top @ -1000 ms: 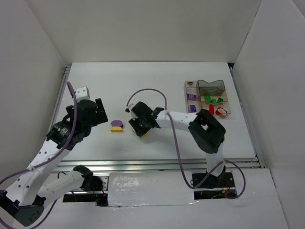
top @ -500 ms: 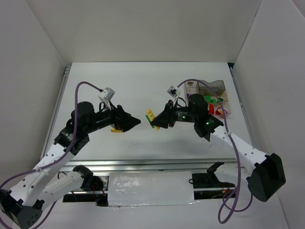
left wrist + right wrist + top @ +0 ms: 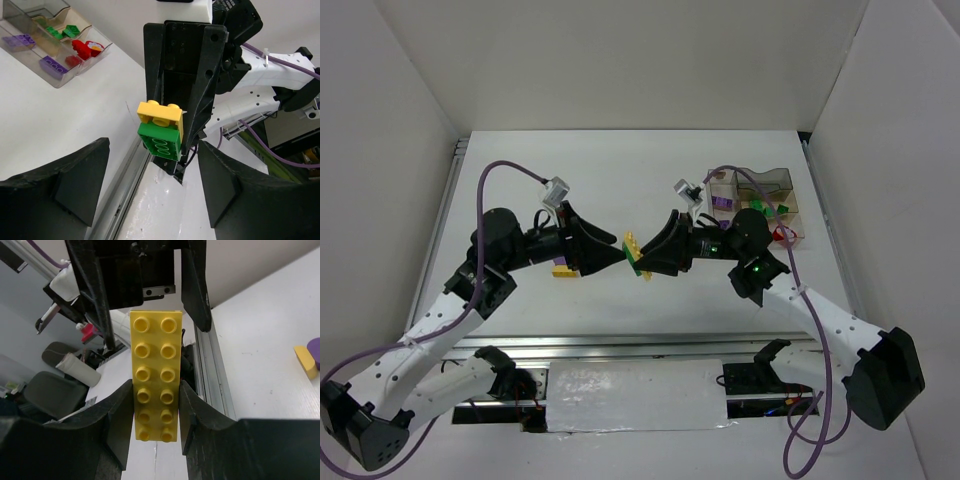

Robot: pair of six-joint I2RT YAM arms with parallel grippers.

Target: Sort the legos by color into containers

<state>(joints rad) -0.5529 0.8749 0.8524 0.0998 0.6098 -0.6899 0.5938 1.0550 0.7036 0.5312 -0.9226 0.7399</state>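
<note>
Grippers meet nose to nose above the middle of the table [image 3: 620, 170], both lifted off it. Right gripper [image 3: 642, 262] is clamped on a stacked pair of legos: a long yellow plate [image 3: 155, 375], two studs wide, with a shorter green brick [image 3: 161, 142] joined to one face. From the right wrist only the studded yellow face shows, with the right fingers [image 3: 120, 415] pressed against its long sides. From the left wrist the stack is seen end on, yellow above green, sticking out of the right gripper's tips. Left gripper [image 3: 612, 258] is spread wide and holds nothing. Its fingers [image 3: 60, 185] stand either side of the stack's free end with a clear gap on each side, so no contact. Tray [image 3: 765, 180] sits by the right edge, toward the far right corner, partly covered by the right arm in the top view. It holds purple bricks [image 3: 722, 202] in the compartments on its left side, green pieces [image 3: 767, 209] further right, and a red piece [image 3: 782, 233] in the near right compartment. Loose on the table, left of the middle, lie a yellow piece [image 3: 305, 361] and a purple piece [image 3: 315, 346], touching each other. The left arm half hides them from above.
</note>
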